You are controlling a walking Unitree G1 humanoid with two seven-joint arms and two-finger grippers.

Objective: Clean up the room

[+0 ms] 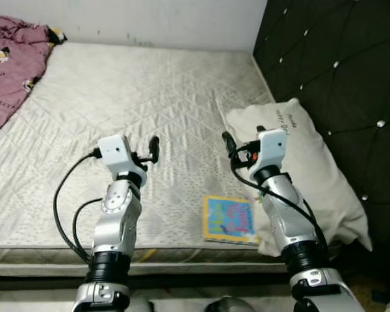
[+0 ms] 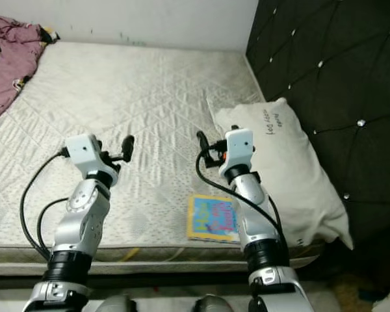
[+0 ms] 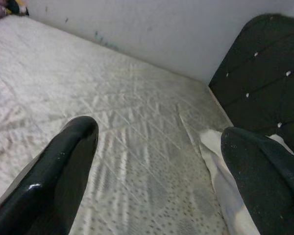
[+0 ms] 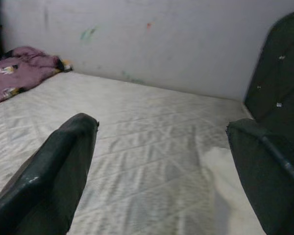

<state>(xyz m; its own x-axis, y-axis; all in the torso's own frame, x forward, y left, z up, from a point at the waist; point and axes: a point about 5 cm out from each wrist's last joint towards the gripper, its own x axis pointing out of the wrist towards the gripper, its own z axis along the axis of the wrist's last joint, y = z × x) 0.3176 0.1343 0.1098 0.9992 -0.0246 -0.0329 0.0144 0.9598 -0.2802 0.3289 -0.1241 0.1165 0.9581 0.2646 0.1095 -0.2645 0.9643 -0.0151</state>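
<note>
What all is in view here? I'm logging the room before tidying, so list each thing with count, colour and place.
Quilted mattress: one, off-white, bare, filling the bed ahead of the robot.
Soft rectangular pillow: one, cream with dark lettering near its top, on the mattress's right side against the headboard.
Thin colourful picture book: one, blue and yellow cover, flat near the mattress's front edge, beside the pillow.
Crumpled printed blanket: one, pink-mauve, at the far left corner of the mattress.
Tufted padded headboard: one, black with shiny buttons, along the right.
Plain wall: one, white, behind the bed.
Left gripper: black fingers, open, raised over the mattress.
Right gripper: black fingers, open, raised by the pillow.
</note>
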